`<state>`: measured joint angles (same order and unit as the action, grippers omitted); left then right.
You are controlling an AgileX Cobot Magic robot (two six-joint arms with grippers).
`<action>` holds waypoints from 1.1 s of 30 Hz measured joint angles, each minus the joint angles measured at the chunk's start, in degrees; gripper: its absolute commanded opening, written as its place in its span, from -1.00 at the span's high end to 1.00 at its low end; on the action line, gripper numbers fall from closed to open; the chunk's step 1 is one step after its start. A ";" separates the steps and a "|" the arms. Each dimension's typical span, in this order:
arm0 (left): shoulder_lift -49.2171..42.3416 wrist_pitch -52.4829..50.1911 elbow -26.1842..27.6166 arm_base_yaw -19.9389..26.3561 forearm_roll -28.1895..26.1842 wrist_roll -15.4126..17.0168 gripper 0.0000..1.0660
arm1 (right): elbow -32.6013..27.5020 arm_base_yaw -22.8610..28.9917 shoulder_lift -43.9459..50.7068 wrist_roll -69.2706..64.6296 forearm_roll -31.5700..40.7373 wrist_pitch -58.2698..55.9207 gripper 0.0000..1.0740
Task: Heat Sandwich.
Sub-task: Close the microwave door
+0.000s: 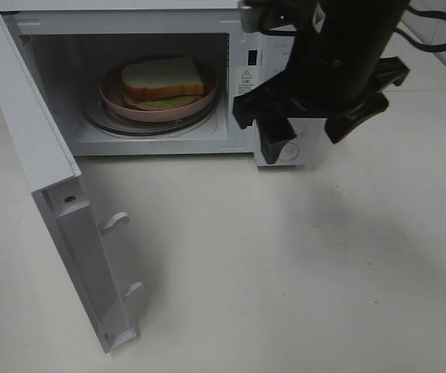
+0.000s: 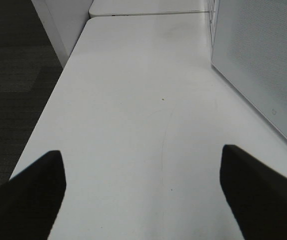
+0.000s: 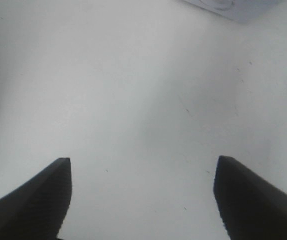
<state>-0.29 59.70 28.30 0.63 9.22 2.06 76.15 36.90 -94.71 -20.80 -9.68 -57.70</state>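
Right gripper (image 3: 141, 200) was spread as wide as it goes, nothing between the fingers (image 3: 33, 200), only bare table (image 3: 133, 90) below. Left gripper (image 2: 143, 200) same: fully apart, holding nothing, hanging low over the table. A white dotted panel (image 2: 263, 65) ran along one side of it; couldn't tell which face of the microwave (image 1: 130, 19) that was. Dark floor (image 2: 13, 75) showed past the table edge on the other side.

High view: left gripper not in it. Door (image 1: 36, 155) stood wide open, swung out on the left toward the camera, two latch hooks (image 1: 114, 221) sticking out of its inner edge. Right arm (image 1: 347, 47) sat at top right, its gripper in front of the microwave's control panel, fingers pointing down, one finger just beside the knob (image 1: 289, 151). Touching the panel or not: couldn't tell. It was clear of the table.

Microwave stood at the back of the table, cavity exposed. Inside: glass turntable (image 1: 102, 116), pink plate (image 1: 153, 115) on it, sandwich (image 1: 161, 78) on the plate, roughly centred. Top slice sat skewed over the lower one, pale filling visible at the front edge. Sandwich was well apart from the right gripper.
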 measured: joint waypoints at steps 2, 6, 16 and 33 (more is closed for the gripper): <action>0.00 0.00 0.00 0.00 0.00 0.00 -0.46 | 0.00 -2.23 1.43 -0.17 0.11 -3.04 -0.42; 0.00 0.00 0.00 0.00 0.00 0.00 -0.46 | 0.00 -5.61 3.90 -0.17 0.11 -6.19 -0.42; 0.00 0.00 0.00 0.00 0.00 0.00 -0.46 | -0.29 -17.07 11.40 1.66 0.11 -11.63 -0.42; 0.00 0.00 0.00 0.00 0.00 0.00 -0.46 | -19.08 -29.62 33.75 4.30 0.17 -11.97 -0.42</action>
<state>-0.29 59.70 28.30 0.63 9.22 2.06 57.07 7.28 -60.96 -16.50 -9.51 -69.67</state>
